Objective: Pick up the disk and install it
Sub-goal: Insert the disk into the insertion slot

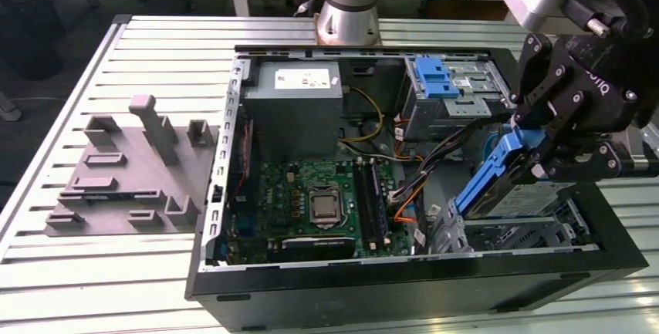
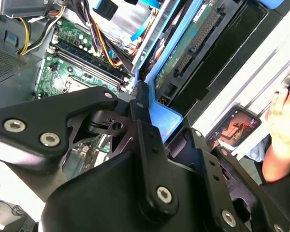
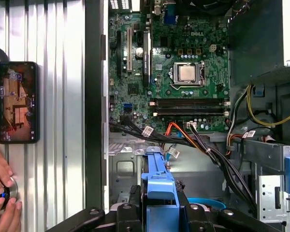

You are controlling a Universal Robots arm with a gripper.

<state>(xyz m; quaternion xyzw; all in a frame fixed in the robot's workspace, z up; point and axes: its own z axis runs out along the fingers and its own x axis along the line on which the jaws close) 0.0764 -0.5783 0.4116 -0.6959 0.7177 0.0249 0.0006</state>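
At four o'clock of the open computer case [image 1: 412,291], in the exterior view, the disk [image 1: 484,183] hangs tilted over its bay [image 1: 520,234], pinched by its blue frame in the pincer [image 1: 541,158]. So tilted, it could jam on the bay's edge or snag the nearby cables [image 3: 193,140].

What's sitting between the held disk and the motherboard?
A bundle of black and orange cables crosses between the disk and the motherboard, shown in the first wrist view.

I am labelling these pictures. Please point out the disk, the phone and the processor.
disk [image 1: 482,188]: exterior view, on its blue carrier frame.
phone [image 3: 18,101]: first wrist view, middle of its screen.
processor [image 3: 187,73]: first wrist view, centre of its metal lid.
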